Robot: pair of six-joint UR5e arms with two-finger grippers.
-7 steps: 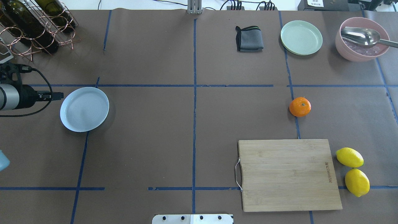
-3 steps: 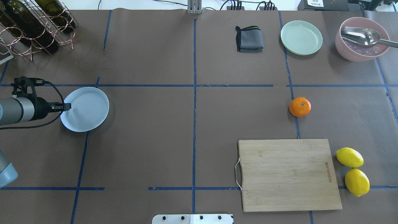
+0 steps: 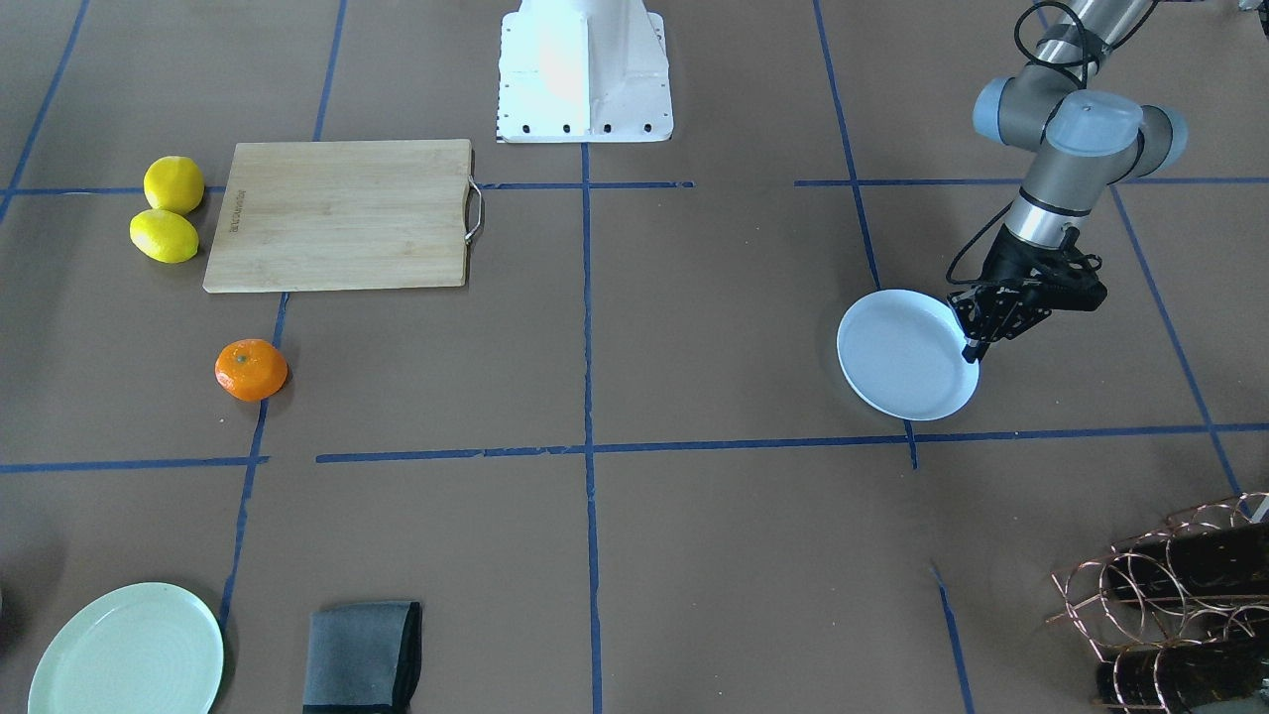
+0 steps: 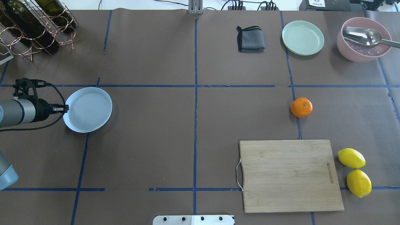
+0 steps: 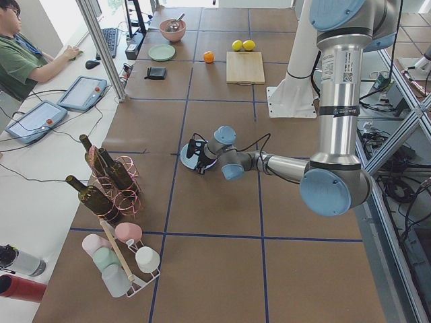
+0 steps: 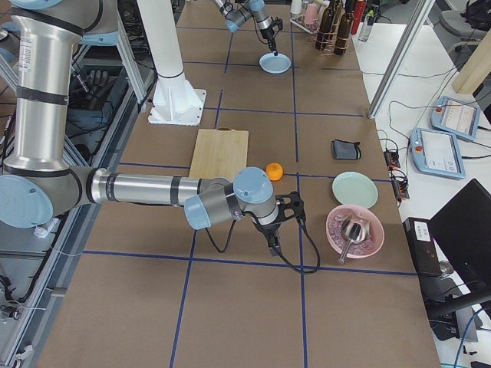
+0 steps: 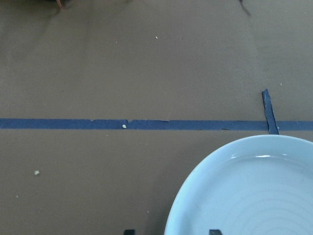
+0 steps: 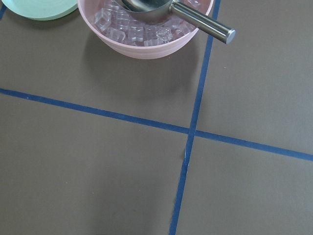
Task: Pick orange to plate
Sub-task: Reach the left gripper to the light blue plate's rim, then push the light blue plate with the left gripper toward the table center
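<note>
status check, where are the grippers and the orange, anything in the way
Left gripper open, straddling the plate rim. Right gripper state unclear, near the pink bowl. Orange on the table, far from plate. Nothing lies between them.

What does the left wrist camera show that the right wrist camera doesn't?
Only the left wrist view shows the plate, its rim curving through the lower right corner. Only the right wrist view shows the pink bowl of ice cubes with the metal scoop, plus an edge of the green plate. Both show the brown table cover crossed by blue tape; neither shows the orange.
</note>
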